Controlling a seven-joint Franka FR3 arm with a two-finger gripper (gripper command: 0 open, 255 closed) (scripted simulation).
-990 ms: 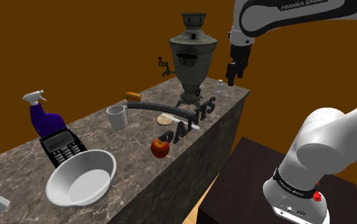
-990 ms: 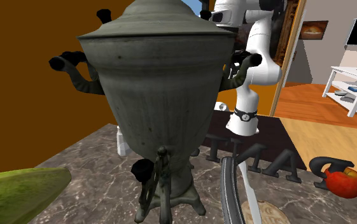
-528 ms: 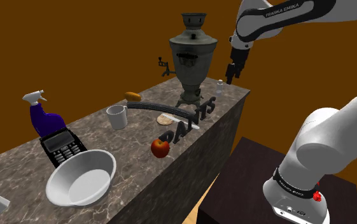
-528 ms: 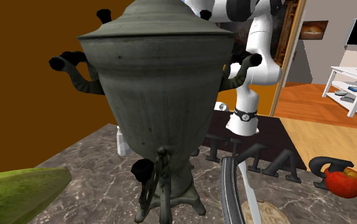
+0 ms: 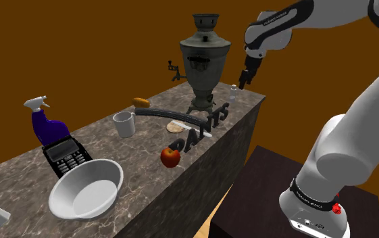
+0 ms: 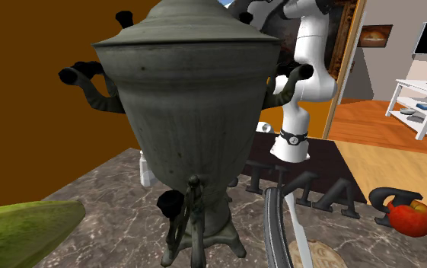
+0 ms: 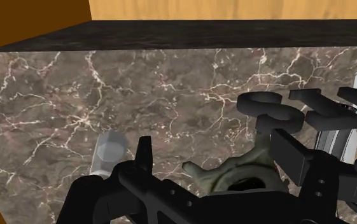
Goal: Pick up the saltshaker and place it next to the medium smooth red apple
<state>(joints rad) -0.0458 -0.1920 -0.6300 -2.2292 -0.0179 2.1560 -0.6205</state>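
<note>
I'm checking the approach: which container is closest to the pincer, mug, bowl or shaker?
The small pale saltshaker beside the urn; the pincer hovers close by it, while the mug and bowl sit far along the counter.

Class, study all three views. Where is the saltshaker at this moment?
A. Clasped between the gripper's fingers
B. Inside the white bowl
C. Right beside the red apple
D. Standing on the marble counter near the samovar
D: the saltshaker stands upright on the counter beside the samovar, while the open gripper hovers above without touching it.
</note>
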